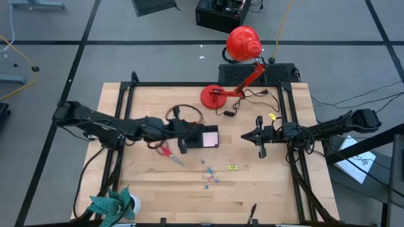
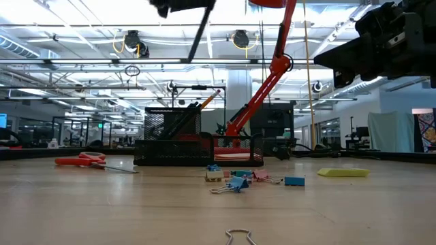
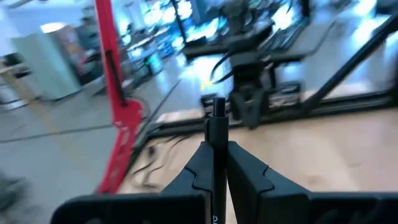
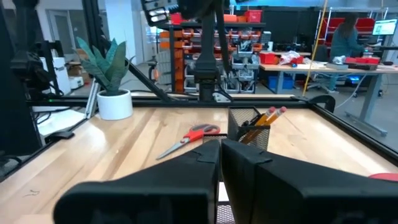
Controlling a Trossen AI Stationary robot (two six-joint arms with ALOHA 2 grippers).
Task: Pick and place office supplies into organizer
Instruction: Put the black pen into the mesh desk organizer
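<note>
You are midway. In the high view, left of centre, the left end effector (image 1: pixel 184 140) hangs over the organizer (image 1: pixel 203 136) with its fingers clamped on a pen (image 3: pixel 216 155). Pencils (image 4: pixel 266 119) already stand in the organizer. Scissors (image 1: pixel 167 151), clips (image 1: pixel 209 174) and a yellow bit (image 1: pixel 232 168) still lie on the wooden worktop (image 1: pixel 278 183); another pen (image 1: pixel 252 213) sits at the bottom edge. At right, the right end effector (image 1: pixel 252 136) waits closed and empty. Beyond is a lit workshop with shelving.

I can't see the pen's (image 3: pixel 217 134) lower end, cut off; my left wrist view's background is all blur.
</note>
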